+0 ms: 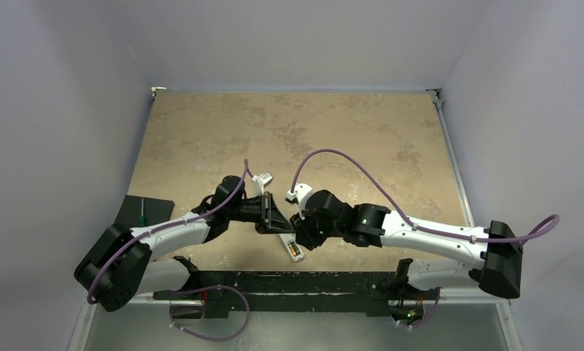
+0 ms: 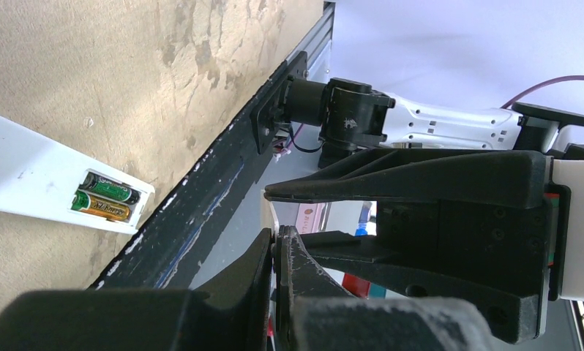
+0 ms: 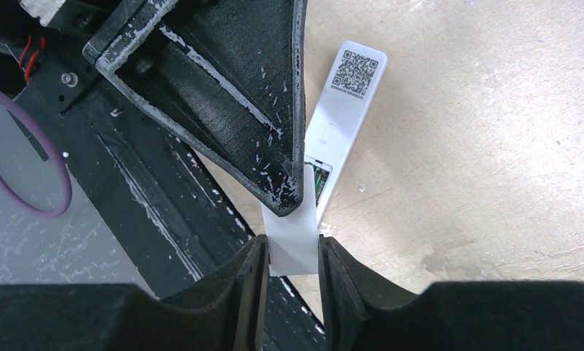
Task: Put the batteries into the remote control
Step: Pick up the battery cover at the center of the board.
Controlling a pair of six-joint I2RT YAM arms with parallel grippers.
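right claw (image 3: 292, 250) closing on white cover (image 3: 293, 232) by remote (image 3: 346, 110); left claw (image 2: 276, 238) pressed together

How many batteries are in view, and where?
2. The dark green battery and the gold battery lie side by side in the remote control's open recess; none shows elsewhere.

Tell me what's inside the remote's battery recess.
Two batteries lie side by side in the remote, one dark green, one gold. From the right wrist, a white cover hides part of the recess; the contacts cannot be seen.
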